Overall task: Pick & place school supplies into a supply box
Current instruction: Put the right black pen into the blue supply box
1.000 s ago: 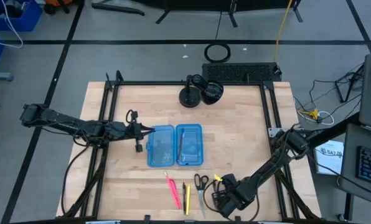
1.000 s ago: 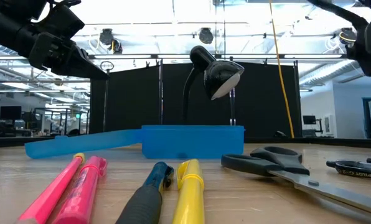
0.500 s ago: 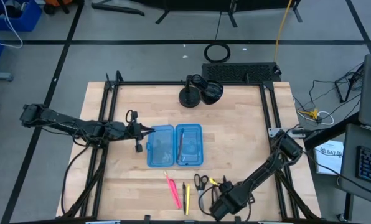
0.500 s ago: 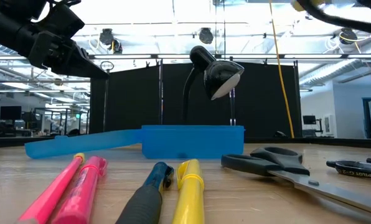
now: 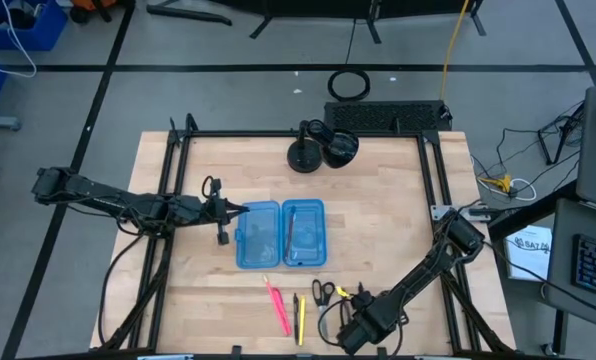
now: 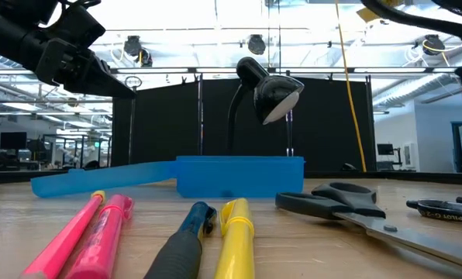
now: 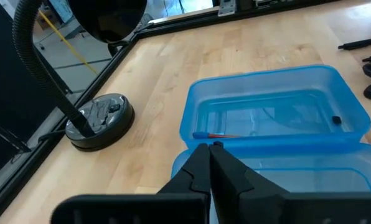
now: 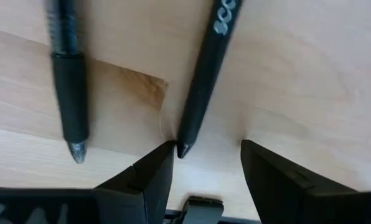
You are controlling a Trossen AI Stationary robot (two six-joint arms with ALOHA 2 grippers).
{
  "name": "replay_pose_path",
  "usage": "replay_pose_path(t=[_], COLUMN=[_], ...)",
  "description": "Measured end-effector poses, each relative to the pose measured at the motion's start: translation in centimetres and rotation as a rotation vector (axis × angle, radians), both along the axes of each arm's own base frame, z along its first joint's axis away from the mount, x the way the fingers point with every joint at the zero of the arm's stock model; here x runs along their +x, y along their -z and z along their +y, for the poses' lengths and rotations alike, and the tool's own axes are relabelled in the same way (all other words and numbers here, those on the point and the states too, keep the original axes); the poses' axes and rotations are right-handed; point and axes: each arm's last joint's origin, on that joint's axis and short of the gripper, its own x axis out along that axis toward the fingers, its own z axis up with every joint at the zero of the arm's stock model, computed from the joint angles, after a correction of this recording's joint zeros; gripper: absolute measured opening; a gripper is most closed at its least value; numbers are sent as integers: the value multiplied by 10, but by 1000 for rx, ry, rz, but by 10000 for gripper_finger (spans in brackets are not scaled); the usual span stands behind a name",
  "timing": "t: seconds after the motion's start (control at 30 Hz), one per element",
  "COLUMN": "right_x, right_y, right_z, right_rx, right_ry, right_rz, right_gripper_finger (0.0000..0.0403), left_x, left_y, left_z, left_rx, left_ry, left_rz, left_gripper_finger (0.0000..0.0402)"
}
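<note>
Near the worktop's (image 5: 378,230) front edge, a light, stiff black pencil (image 8: 201,81) is straddled by the right gripper's (image 8: 204,155) parted fingers, best pinched mid-shaft, while the left gripper (image 7: 209,155) is pressed together above the supply box (image 5: 281,234).

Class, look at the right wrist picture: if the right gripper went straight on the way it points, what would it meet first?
Most likely the black pencil, whose tip lies just ahead between the open fingers of the right gripper. The black pen lies off to one side. Height above the table is unclear.

The right tool (image 8: 204,163) gapes over a black pencil's tip (image 8: 183,149), beside a black pen (image 8: 67,81).
</note>
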Motion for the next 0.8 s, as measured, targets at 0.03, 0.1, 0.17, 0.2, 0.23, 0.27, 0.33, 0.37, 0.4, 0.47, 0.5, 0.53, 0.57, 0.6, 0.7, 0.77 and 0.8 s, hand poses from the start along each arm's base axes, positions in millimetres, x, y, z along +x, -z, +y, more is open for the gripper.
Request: replay_pose_path(t=[0.03, 0.1, 0.17, 0.2, 0.23, 0.27, 0.33, 0.37, 0.4, 0.47, 0.5, 0.53, 0.57, 0.6, 0.7, 0.77, 0.8], right_x=[1, 2, 1, 1, 1, 1, 2, 1, 1, 2, 3, 3, 3, 2, 3, 3, 2], right_y=[0, 0, 0, -1, -1, -1, -1, -1, -1, -2, -2, -2, -2, -1, -1, -1, -1], right_z=[0, -2, -3, -4, -4, -4, -5, -5, -6, -9, -11, -11, -12, -11, -12, -11, -11], right_rx=[-13, -29, -47, -64, -81, -91, -107, -113, -134, -232, -277, -320, -345, -357, -313, -303, -297], right_ry=[-5, -3, -5, -7, -8, -10, -12, -8, 4, 35, 52, 63, 75, 79, 80, 71, 63], right_rz=[-14, -21, -20, -30, -40, -47, -58, -59, -68, -128, -157, -193, -216, -228, -183, -180, -178], right_gripper_finger=[184, 184, 184, 184, 184, 184, 184, 184, 184, 184, 184, 184, 184, 184, 176, 166, 161], left_x=[0, 0, 0, 0, 0, 0, 0, 0, 0, 0, 0, 0, 0, 0, 0, 0, 0], left_y=[0, 0, 0, 0, 0, 0, 0, 0, 0, 0, 0, 0, 0, 0, 1, 1, 1], left_z=[0, 0, 0, 0, 0, 0, 0, 0, 0, 0, 0, 0, 0, -1, -2, -2, -2], left_rx=[0, 0, 0, 0, 0, 0, 0, 0, 0, 0, 0, -1, -5, -9, -23, -25, -25], left_ry=[0, 0, 0, 0, 0, 0, 0, 0, 0, 0, 0, 4, 13, 24, 52, 53, 53], left_rz=[0, 0, 0, 0, 0, 0, 1, 0, 0, 0, 1, 1, 2, 3, 8, 9, 11], left_gripper_finger=[9, 19, 27, 30, 31, 31, 30, 28, 25, 18, 14, 10, 6, 4, 8, 18, 22])
